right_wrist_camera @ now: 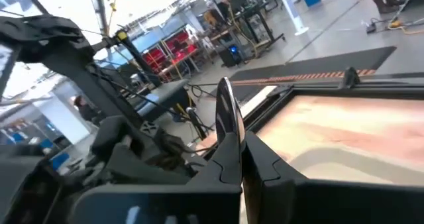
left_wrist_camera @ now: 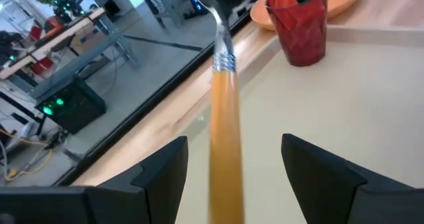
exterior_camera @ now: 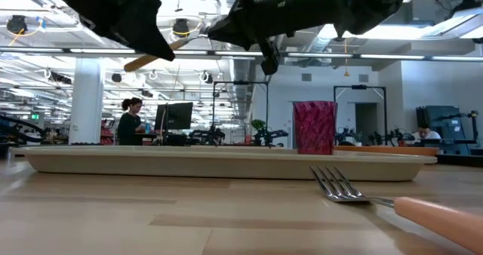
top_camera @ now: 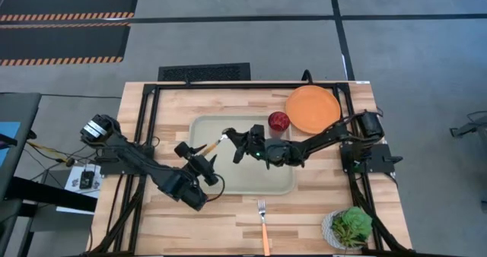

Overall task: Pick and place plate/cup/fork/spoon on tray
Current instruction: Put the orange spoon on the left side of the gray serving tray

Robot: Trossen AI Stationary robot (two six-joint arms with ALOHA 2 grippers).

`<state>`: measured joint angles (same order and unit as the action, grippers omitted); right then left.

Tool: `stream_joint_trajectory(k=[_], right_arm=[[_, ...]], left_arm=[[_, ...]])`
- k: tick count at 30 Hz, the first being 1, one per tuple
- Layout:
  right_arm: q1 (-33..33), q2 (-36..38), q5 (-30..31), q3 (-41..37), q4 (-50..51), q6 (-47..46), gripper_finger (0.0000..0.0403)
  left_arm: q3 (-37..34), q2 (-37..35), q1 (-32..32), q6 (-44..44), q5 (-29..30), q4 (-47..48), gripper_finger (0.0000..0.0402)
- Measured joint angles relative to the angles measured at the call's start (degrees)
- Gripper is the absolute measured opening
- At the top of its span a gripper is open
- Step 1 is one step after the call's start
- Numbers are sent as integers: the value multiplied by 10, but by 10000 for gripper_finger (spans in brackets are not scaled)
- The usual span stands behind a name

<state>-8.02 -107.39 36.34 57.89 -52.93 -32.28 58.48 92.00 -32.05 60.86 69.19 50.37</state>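
Note:
The spoon hangs tilted, handle end lower, above the pale tray, between both grippers. My right gripper is shut on its silver bowl end. My left gripper is open, with a finger on either side of the orange handle without touching it. The dark-red cup stands upright in the tray's far right corner. The orange plate lies flat on the table beyond that corner. The fork lies on the table near the front edge, tines toward the tray. My right gripper pinches the spoon's silver bowl between its two fingers; the bowl stands out past the fingertips. The fingers come roughly level from the table's right side, along the spoon. The spoon is lifted clear of the tray, and its handle points toward my left gripper.
A white pot with a green plant stands at the table's near right corner. A black frame runs along the table's left, right and far edges. Most of the tray's floor is bare. A person sits in the room behind.

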Motion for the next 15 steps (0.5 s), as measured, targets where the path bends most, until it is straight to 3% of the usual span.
stream_joint_trajectory(k=[8, 15], right_arm=[[-2, 0, -2, 0, 1, 7, 6], [-3, 0, -5, 0, 1, 8, 6]], left_arm=[[0, 0, 16, -16, 6, -4, 224], [0, 0, 28, -17, 7, -6, 168]])
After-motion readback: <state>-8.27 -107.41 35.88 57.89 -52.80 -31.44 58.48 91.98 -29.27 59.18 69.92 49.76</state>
